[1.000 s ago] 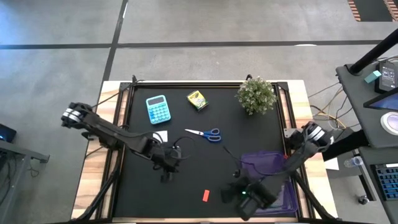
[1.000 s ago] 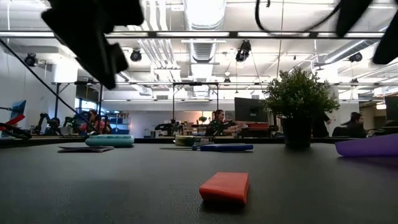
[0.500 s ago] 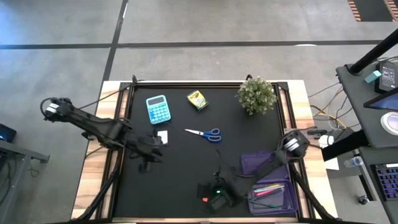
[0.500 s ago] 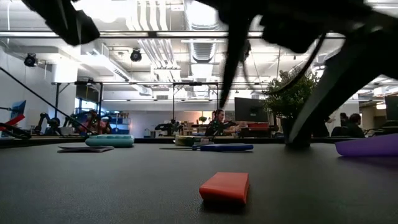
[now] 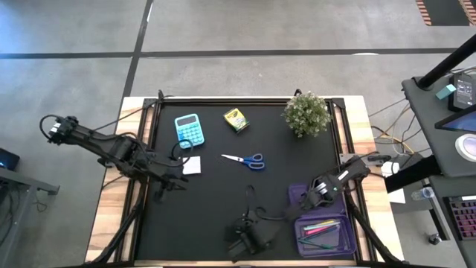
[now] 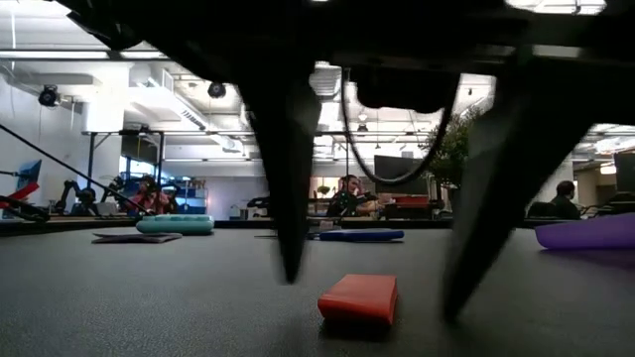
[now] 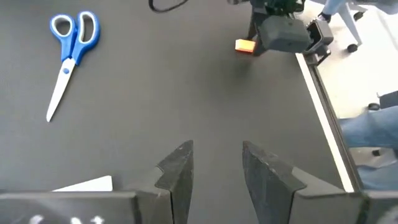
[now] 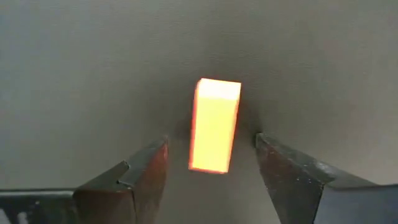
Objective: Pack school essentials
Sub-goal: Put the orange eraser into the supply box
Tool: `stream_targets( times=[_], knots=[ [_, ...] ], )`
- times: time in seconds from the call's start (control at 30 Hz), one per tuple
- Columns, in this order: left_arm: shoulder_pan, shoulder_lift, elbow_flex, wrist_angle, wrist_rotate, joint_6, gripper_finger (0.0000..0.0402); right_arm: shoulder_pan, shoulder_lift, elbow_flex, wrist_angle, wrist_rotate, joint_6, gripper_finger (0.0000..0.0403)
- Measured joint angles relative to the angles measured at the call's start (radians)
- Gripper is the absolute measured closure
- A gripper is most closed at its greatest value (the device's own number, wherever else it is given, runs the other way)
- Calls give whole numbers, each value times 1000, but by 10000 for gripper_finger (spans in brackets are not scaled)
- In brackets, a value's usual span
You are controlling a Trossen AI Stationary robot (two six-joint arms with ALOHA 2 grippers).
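Hovering over the desk's (image 5: 216, 201) left side, the left tool (image 5: 158, 192) holds nothing, its fingers (image 7: 177, 171) a little apart; the note pad (image 5: 192, 165) lies just beside it. Farther back lie a teal calculator (image 5: 187, 130) and the crayon box (image 5: 236, 119), with the scissors (image 5: 244, 159) near mid-desk. At the front edge the right tool (image 8: 211, 163) has its fingers (image 8: 144, 173) spread on either side of the orange eraser (image 8: 214, 124), which lies flat on the desk, not gripped. A plant (image 5: 306, 114) stands at the back right. At front right, the purple case (image 5: 327, 227) lies open with pens (image 5: 321, 225) inside.
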Motion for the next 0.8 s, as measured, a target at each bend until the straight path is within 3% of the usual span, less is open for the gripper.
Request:
stream_targets(
  times=[0.1, 0.27, 0.63, 0.8],
  knots=[
    [0, -5, -1, -6, 0, 20, 283, -5, 48, 80, -56, -7, -1, 183],
    [0, -1, -2, -14, 0, 34, 283, -9, 58, 77, -76, -21, 0, 204],
    [0, 4, -4, -18, -19, 60, 283, -11, 63, 75, -128, -35, -4, 312],
    [0, 3, -4, -17, -27, 80, 283, -11, 60, 74, -130, -34, -45, 337]
  ],
)
